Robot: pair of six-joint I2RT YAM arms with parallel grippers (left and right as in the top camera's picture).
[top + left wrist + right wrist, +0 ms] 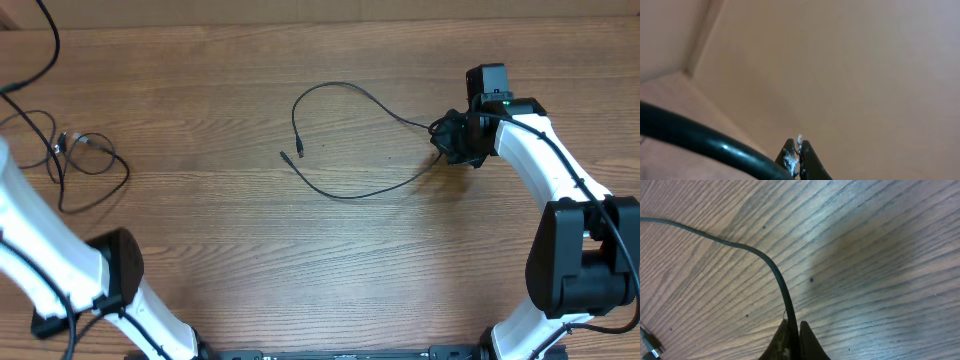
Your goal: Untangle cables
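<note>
Overhead, we see one thin black cable (350, 197) lying in an open loop in the middle of the wooden surface (250, 260), its two free ends close together on the left of the loop and its other side running into the right hand (447, 140). A second cable (66, 141) sits in a loose bunch near the left edge, well apart from the first. The right wrist view lets us see the grip up close: the right hand (791, 340) has its fingers pressed together on the cable (782, 287), which curves away up and to the left, and a plug (651, 349) shows at the lower left corner. The left hand is out of the overhead picture. Its own wrist view shows the left hand (799, 159) closed, holding a cable, with a bit of pale fluff (790, 159) at the tips, the thick black cable (700, 140) crossing in front, and a plain beige background.
</note>
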